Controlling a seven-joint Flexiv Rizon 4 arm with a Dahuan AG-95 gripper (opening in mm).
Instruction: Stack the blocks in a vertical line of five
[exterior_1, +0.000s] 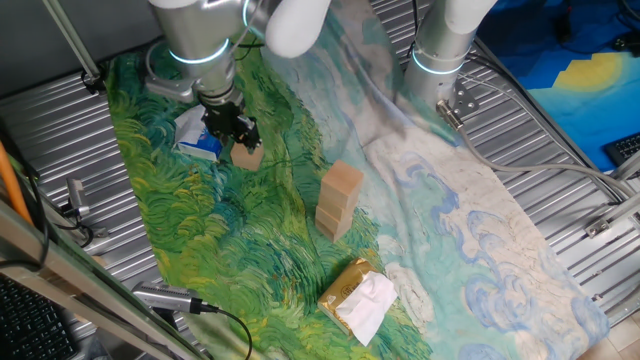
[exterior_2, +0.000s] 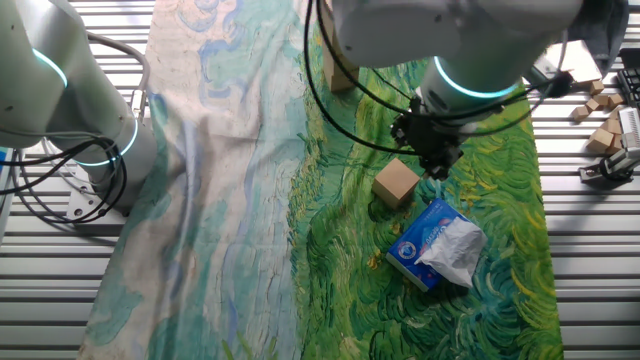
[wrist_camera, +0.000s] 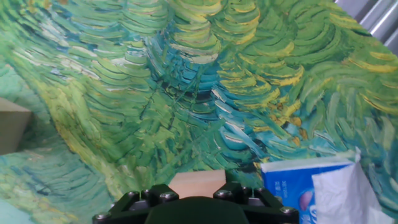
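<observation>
One fixed view, l. to r.: one blue-and-white packet lies on the painted cloth at far left. Just right of it hangs the gripper on the arm. One loose block sits on the cloth just below and slightly right of the fingertips, close against them. Whether the jaws are spread or pinched can't be told, as the fingers are too dark and small.

Further right, mid-cloth, is one stack of blocks. It leans a little, and its seams are too faint for a firm count. Near right of it lies one yellow-and-white packet.

The other fixed view shows the loose block left of the gripper, with the blue-and-white packet nearer the camera.

Hand view: the block is centred just past the gripper housing, and the packet is at right. The fingers are at the bottom edge, either side of the block.
</observation>
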